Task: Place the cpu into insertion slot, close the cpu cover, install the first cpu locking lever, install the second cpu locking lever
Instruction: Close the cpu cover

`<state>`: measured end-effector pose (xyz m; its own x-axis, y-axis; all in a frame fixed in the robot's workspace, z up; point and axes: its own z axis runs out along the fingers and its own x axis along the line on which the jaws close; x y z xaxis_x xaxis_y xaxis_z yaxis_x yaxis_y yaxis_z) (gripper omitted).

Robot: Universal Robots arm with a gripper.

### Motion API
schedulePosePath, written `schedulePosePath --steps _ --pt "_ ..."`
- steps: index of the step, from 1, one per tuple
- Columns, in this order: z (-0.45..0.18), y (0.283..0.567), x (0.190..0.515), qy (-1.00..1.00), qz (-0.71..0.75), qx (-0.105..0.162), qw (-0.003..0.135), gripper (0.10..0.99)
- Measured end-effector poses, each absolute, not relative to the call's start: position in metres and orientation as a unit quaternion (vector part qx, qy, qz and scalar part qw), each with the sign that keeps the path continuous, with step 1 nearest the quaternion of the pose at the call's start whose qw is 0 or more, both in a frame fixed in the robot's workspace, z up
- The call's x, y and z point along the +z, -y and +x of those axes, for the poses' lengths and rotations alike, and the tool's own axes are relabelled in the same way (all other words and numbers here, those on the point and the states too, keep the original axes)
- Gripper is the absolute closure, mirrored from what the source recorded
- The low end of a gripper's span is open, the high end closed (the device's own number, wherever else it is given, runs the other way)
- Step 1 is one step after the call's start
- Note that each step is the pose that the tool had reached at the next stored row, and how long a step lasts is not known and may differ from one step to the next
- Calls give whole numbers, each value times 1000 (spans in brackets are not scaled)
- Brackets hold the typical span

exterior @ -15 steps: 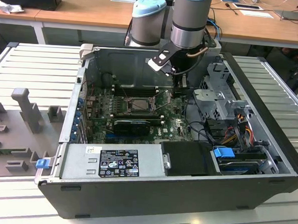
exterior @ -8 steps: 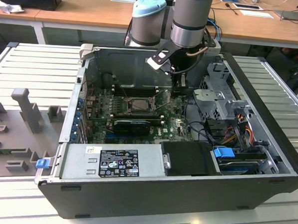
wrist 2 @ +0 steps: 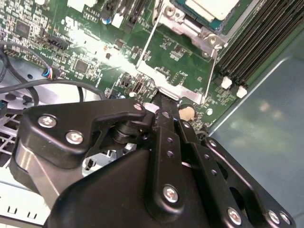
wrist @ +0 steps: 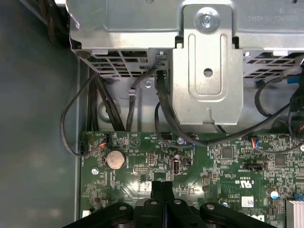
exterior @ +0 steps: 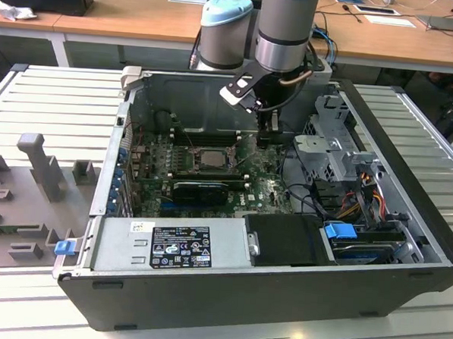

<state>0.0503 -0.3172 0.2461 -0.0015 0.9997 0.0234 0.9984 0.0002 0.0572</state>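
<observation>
The cpu sits in the insertion slot on the motherboard. The cpu cover stands swung open, with the fingers shut on nothing at its free edge.

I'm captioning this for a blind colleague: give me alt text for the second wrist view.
The black gripper, jaws together, is at the free edge of the open cpu cover, a silvery frame above the green motherboard. Beyond it the cpu sits in the insertion slot, beside long black memory slots.
</observation>
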Motion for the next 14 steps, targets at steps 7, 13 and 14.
schedulePosePath --steps 7,13,14 --pt "42 317 246 -707 706 29 12 980" --pt "25 317 246 -707 706 29 12 980" --pt "22 317 246 -707 706 29 12 980"
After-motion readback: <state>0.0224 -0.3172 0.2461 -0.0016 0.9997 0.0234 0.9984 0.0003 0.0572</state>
